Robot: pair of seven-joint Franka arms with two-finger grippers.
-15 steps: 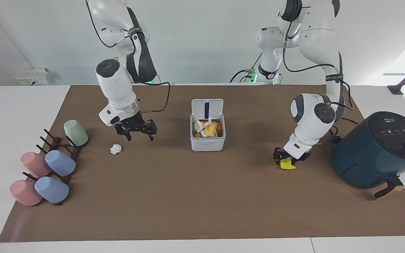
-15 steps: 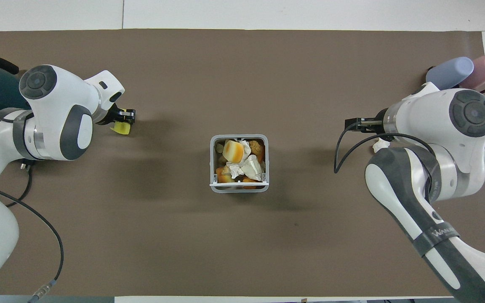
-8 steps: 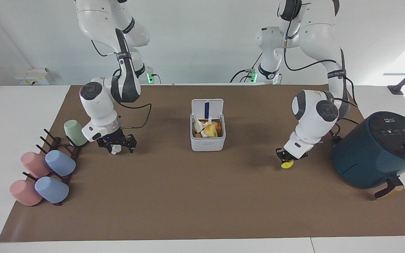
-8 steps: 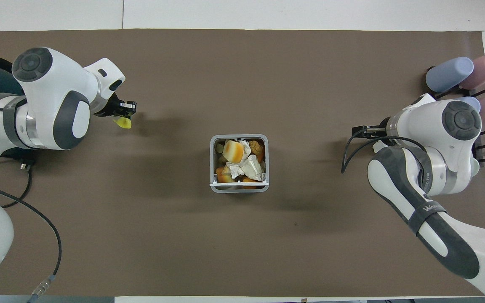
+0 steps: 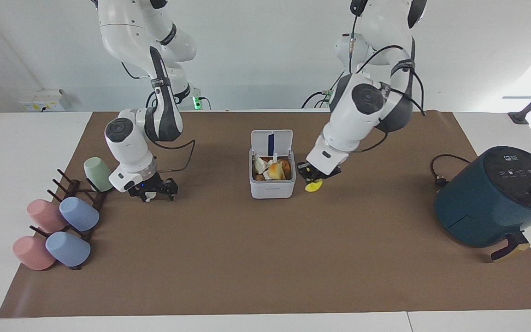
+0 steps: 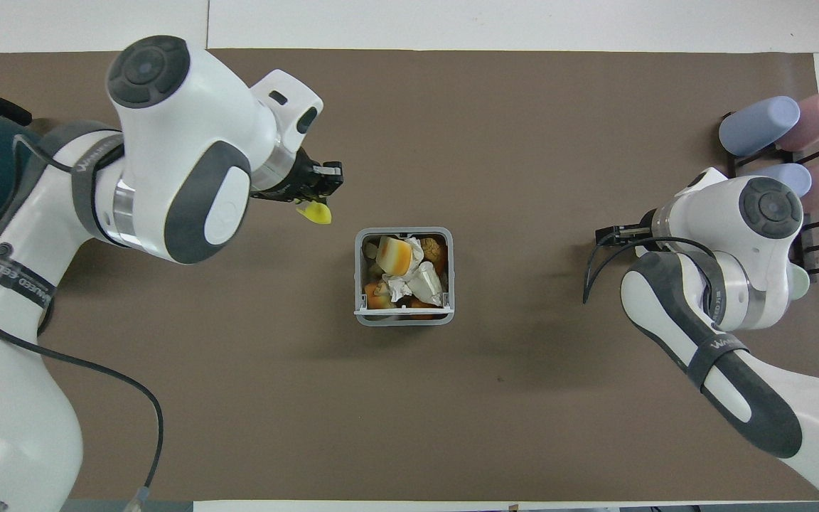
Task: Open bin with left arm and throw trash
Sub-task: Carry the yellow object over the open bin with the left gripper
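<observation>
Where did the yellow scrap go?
The left gripper holds the yellow scrap in the air, right beside the open bin, toward the left arm's end.

Hardly any lettering legible. White print on the dark band around the left arm [image 6: 13, 279], with a like band higher up [image 6: 89, 158]: not legible. Similar white print on the right arm's band [image 6: 716, 346], possibly starting "WAN", remainder illegible. Small white icons atop the air fryer [image 5: 519, 171], too small to read. Faint mark on the bin's front wall [image 5: 272, 188], unreadable.
</observation>
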